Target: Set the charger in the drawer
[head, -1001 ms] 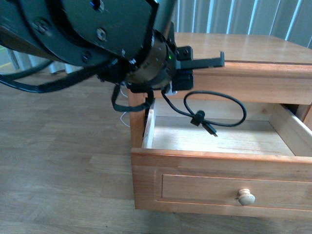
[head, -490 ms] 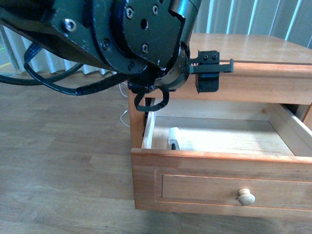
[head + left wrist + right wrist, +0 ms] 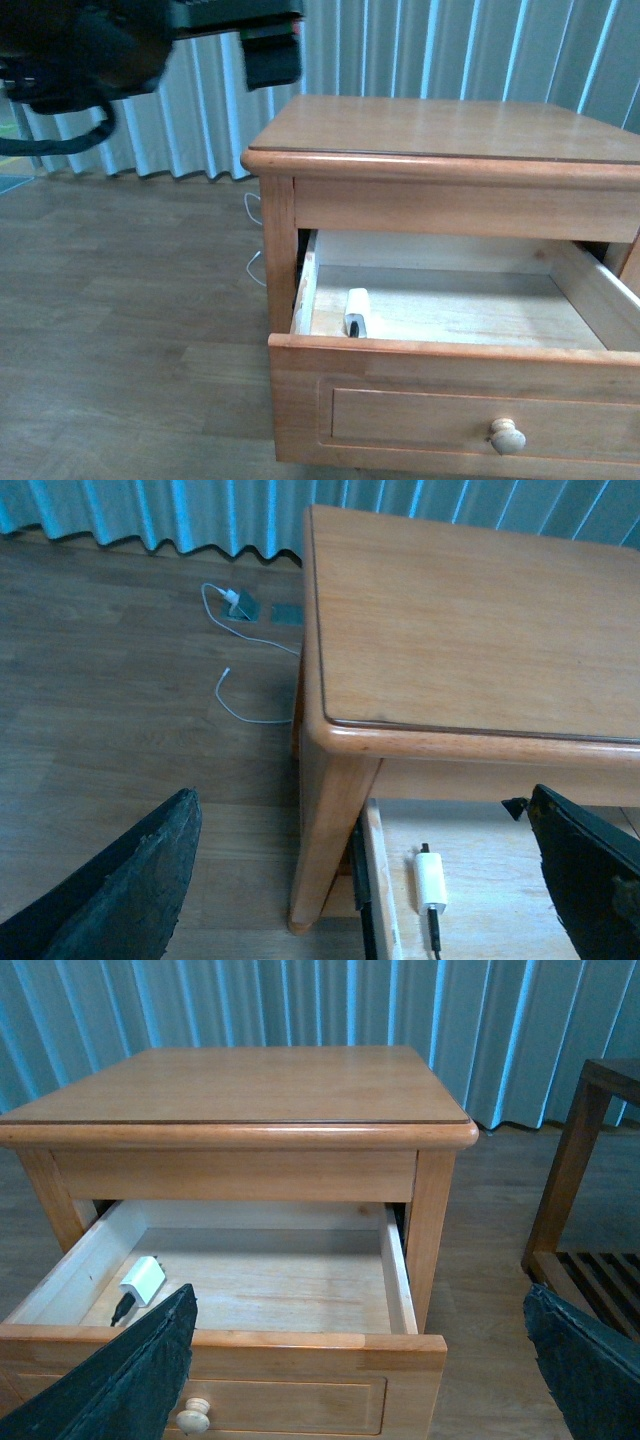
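**Charger in the open drawer, both grippers spread**

The small white rectangular charger (image 3: 357, 309) lies flat on the pale floor of the wide honey-brown wooden drawer (image 3: 450, 398), close to the drawer's left wall and below the desk's front left corner. A short piece of its thin black cable (image 3: 120, 1309) points toward the drawer front. The drawer is pulled out from the honey-brown wooden desk (image 3: 450, 125), and a small round pale knob (image 3: 507, 436) sits on its panel. The left gripper (image 3: 360, 810) hangs high, off the desk's left edge, its fingers set wide apart and empty. The right gripper (image 3: 357, 1298) faces the front edge, also spread and empty.
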### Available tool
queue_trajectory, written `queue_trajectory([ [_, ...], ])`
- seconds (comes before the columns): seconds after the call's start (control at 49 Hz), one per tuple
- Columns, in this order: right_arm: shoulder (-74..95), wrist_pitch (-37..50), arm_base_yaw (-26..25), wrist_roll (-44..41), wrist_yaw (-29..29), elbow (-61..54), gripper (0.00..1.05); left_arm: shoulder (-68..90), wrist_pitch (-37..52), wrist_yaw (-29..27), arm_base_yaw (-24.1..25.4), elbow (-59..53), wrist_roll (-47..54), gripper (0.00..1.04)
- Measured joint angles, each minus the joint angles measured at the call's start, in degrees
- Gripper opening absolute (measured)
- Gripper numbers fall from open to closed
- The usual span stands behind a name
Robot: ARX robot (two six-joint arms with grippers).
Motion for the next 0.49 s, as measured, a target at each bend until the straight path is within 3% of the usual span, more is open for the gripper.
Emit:
queue_trajectory([
  [0.286, 0.00, 0.00, 0.00, 0.00, 0.00, 0.00, 0.97, -23.98, -5.27, -0.24, 3.37, -15.15, 2.29, 0.99],
  [0.49, 0.00, 0.00, 0.00, 0.00, 0.00, 0.00, 0.97, -43.98, -15.23, -3.34, 4.81, -26.97, 2.58, 0.99],
])
